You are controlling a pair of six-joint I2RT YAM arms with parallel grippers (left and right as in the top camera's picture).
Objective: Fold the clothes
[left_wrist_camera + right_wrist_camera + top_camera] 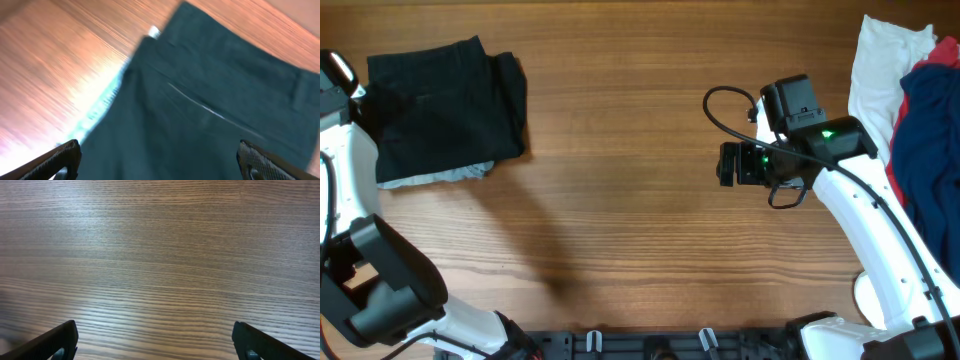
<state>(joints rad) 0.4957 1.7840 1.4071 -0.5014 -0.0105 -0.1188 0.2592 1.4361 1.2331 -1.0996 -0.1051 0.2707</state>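
Note:
The black trouser-like garment (pixel 445 105) lies folded in a rough square at the table's far left, with a pale grey lining edge showing along its near side. In the left wrist view it (pixel 210 100) fills most of the frame, blurred. My left gripper (pixel 160 162) is open and empty just above it, fingers wide apart. My right gripper (pixel 730 165) hangs over bare wood right of the middle, far from the garment. In the right wrist view it (pixel 155 342) is open and empty, with only wood grain between the fingers.
A pile of clothes lies at the far right edge: a white piece (pixel 880 70), a navy piece (pixel 925 130) and a strip of red between them. The wooden table (pixel 620 220) lies bare between the black garment and the right arm.

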